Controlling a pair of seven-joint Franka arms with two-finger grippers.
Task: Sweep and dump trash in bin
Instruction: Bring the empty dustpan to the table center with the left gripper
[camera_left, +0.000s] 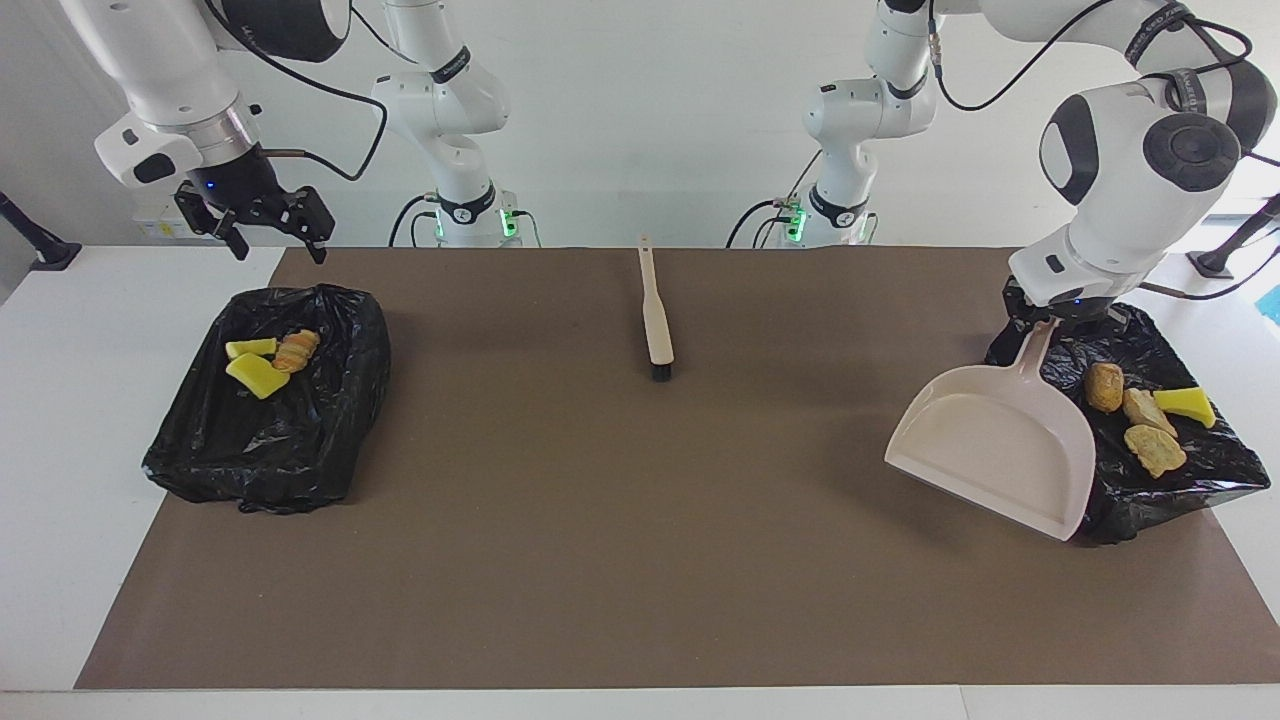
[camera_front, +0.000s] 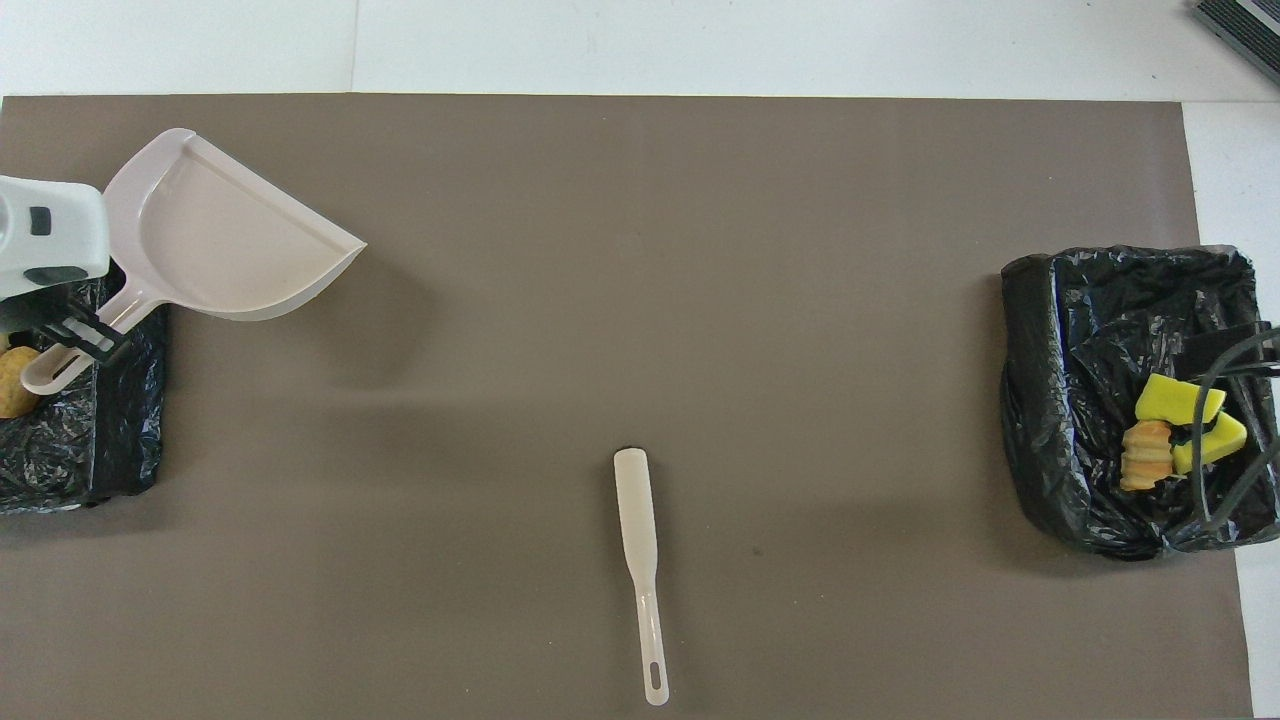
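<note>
The left gripper (camera_left: 1040, 322) pinches the beige dustpan (camera_left: 990, 445) by its handle, mouth angled away from the robots toward mid-table. Trash (camera_left: 1145, 415) lies in the black-lined bin (camera_left: 1200, 470) beside it. The right gripper (camera_left: 268, 228), jaws spread, hangs over the other bin (camera_left: 300, 450).

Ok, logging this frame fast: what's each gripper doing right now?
Left gripper: shut on the dustpan handle.
Right gripper: open, empty.

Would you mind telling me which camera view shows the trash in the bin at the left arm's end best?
The facing view: all four pieces of trash lie plainly visible in the bin. The overhead view cuts that bin at the frame's edge, so only one orange-brown lump shows.
</note>
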